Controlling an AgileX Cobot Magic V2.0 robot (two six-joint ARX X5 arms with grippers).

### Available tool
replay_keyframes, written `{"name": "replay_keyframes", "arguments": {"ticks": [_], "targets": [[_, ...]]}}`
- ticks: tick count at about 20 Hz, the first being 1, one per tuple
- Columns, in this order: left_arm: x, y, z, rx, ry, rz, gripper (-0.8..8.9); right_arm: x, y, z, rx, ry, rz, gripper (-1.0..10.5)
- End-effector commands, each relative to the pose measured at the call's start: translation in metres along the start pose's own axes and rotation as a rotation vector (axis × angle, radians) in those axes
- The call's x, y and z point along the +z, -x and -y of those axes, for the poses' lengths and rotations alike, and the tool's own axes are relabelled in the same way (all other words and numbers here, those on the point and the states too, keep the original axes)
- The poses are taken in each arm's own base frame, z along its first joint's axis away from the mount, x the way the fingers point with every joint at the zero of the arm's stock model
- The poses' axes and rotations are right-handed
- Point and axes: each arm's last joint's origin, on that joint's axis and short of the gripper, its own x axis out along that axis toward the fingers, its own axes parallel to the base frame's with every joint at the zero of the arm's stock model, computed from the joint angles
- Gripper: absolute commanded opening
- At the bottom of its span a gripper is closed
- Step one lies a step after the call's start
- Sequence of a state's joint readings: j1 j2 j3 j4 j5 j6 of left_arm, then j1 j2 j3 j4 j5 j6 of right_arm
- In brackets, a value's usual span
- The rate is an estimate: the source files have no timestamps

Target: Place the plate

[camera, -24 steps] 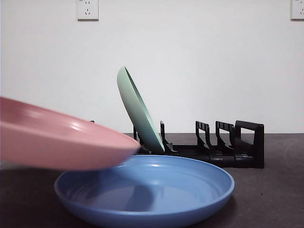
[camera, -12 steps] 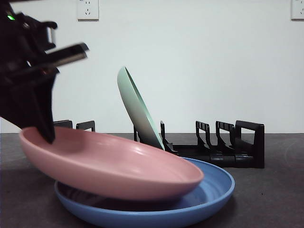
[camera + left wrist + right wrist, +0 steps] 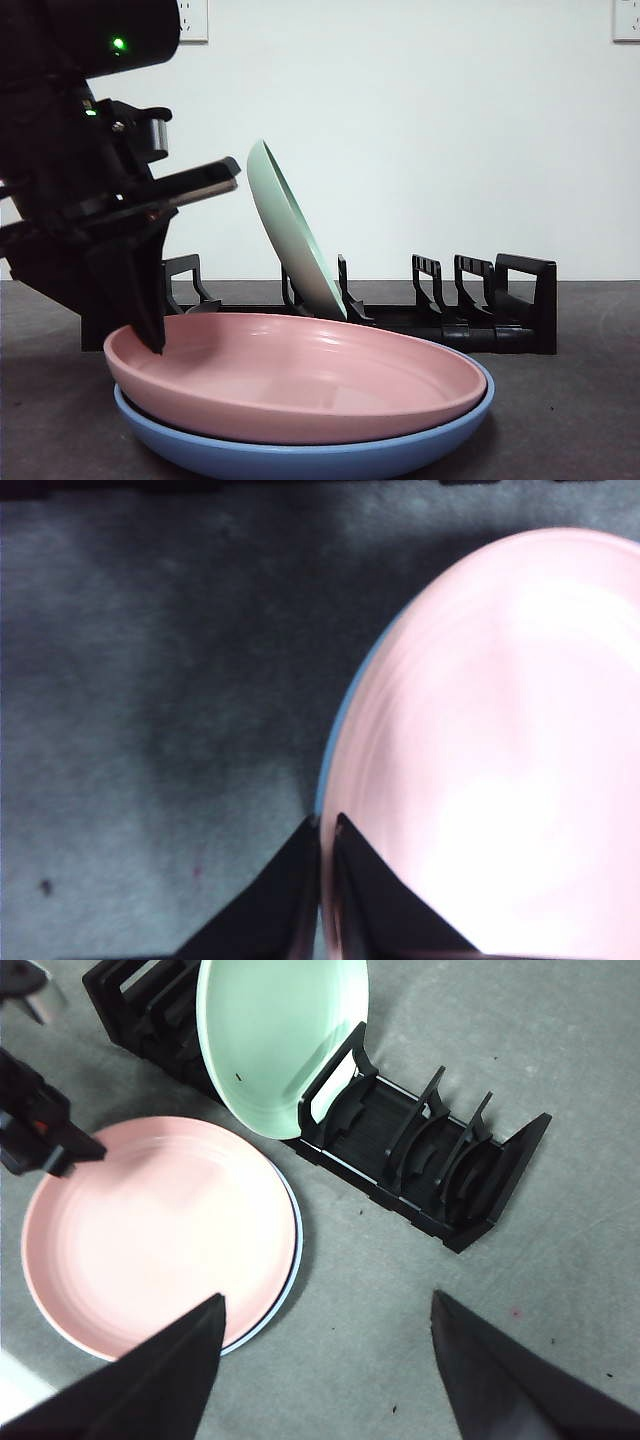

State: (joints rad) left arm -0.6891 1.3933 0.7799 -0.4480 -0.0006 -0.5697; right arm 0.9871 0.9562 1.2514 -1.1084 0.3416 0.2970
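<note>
plate: pink plate (image 3: pixel 300 375) is sitting nested on the blue plate (image 3: pixel 330 455), in front of the rack (image 3: pixel 480 310)
grip: left gripper (image 3: pixel 322 880) is pinching its left rim; right gripper (image 3: pixel 325 1380) is hanging spread, waiting
handling: looking stiff, light, slick; rim is probably the only hold

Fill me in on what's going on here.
The left gripper is clamped on the rim of a pink plate, which sits nested on top of a blue plate on the table. A green plate leans upright in the black rack behind them. The right gripper hangs open above the table, holding nothing.
</note>
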Motion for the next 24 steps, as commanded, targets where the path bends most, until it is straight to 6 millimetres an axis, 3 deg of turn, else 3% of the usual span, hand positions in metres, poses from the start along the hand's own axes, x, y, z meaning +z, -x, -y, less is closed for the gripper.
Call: {"name": "replay_keyframes", "arguments": {"ticks": [1,4,8,10,13,17,21,24], "targets": [[-0.001,-0.004,0.003,0.005,-0.009,-0.017,0.68,0.004,0.003,-0.002,0.009,-0.019,0.018,3.3],[-0.002,-0.002,0.002,0.015,-0.015,-0.029,2.39,0.004,0.003,-0.002,0.009,-0.021,0.017,3.3],[0.001,0.019,-0.001,0.027,-0.052,-0.016,2.90,0.004,0.003,-0.002,0.009,-0.022,0.016,3.3],[0.007,0.046,-0.004,0.047,-0.100,0.050,2.89,0.004,0.003,-0.002,0.009,-0.036,0.016,3.3],[0.010,0.105,-0.015,0.070,-0.176,0.214,2.77,0.004,0.002,-0.002,0.010,-0.059,0.013,3.3],[-0.012,0.169,-0.039,0.064,-0.177,0.402,2.77,0.005,0.001,-0.003,0.014,-0.063,0.017,3.3],[-0.045,0.200,-0.058,0.084,-0.120,0.447,2.78,0.016,-0.011,-0.008,0.074,-0.098,0.028,3.3],[-0.060,0.210,-0.063,0.071,-0.079,0.480,2.78,0.037,-0.039,-0.015,0.253,-0.146,0.034,3.3]]}}
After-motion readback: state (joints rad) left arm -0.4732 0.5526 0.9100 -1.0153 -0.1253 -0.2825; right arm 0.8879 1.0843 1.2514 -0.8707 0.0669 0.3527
